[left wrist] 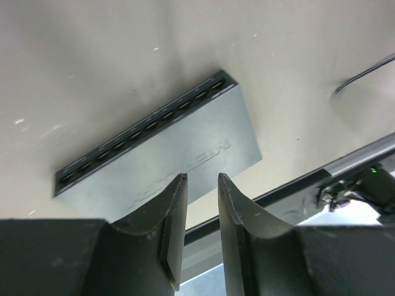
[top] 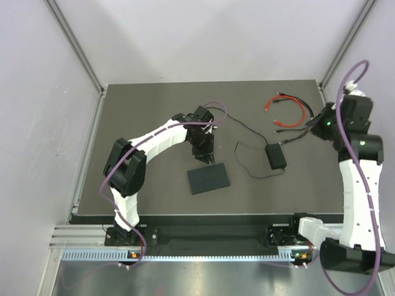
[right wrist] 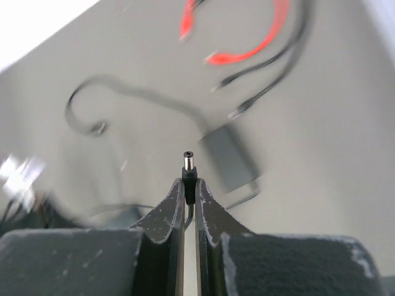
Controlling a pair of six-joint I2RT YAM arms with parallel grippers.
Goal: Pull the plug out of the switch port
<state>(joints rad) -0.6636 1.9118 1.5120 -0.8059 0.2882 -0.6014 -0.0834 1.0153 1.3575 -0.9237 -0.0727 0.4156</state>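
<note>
Near the front edge of the dark table (top: 154,111), the flat dark grey rectangular switch (top: 208,179) lies apart from the black adapter brick (top: 275,155). The left gripper (left wrist: 202,179) hangs over it, jaws slightly apart and empty. Only that wrist view shows the socket row (left wrist: 142,126). Near the right edge, the right gripper (right wrist: 189,185) is clamped on a small black barrel plug (right wrist: 189,161), which only its own camera shows.

Dark greys and blacks, with some red and purple.
The switch (left wrist: 179,148) is dark grey with lettering in the same grey. The plug (right wrist: 189,168) is black with a silver tip, the adapter brick (top: 275,155) black, the leads (right wrist: 247,54) black or red. The left arm (top: 157,137) and right arm (top: 355,191) are white, their cables (top: 345,77) purple.
</note>
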